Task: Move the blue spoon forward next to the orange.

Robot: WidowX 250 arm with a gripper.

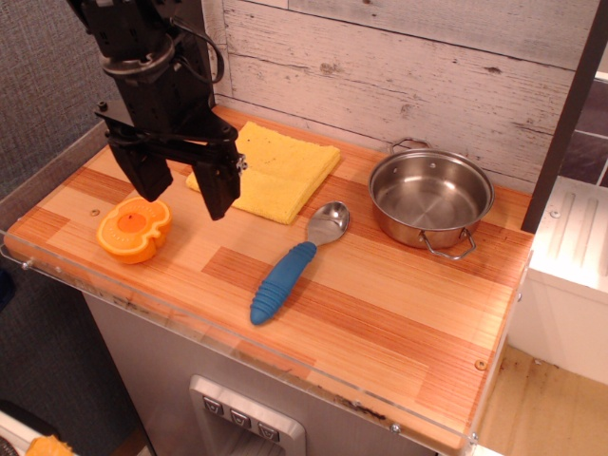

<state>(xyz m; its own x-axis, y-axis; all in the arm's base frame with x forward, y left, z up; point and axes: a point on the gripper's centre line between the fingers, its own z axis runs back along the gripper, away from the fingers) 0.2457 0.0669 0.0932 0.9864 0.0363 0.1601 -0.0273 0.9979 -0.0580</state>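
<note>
The tool (pixel 180 185) hung over the left end of the desk (pixel 399 313), its two dark fingers spread wide with nothing between them, poised just above and behind the orange (pixel 134 229). The blue spoon (pixel 294 265) lay well apart from it, out in the middle of the desk, between the orange and the steel pot (pixel 430 199), with its bowl just off the corner of the yellow cloth (pixel 271 169). By my read the spoon lay loose on the wood and was not yet beside the fruit, so the carry looked undone. The next move called for swinging the tool across to the handle, dropping the fingers either side of it and closing. And what a spoon: fat ribbed blue handle angled toward the desk's near edge, shiny silver bowl pointing back toward the cloth. It lay flat on the wood, a chunky, easy thing to pinch across the ribs.
</note>
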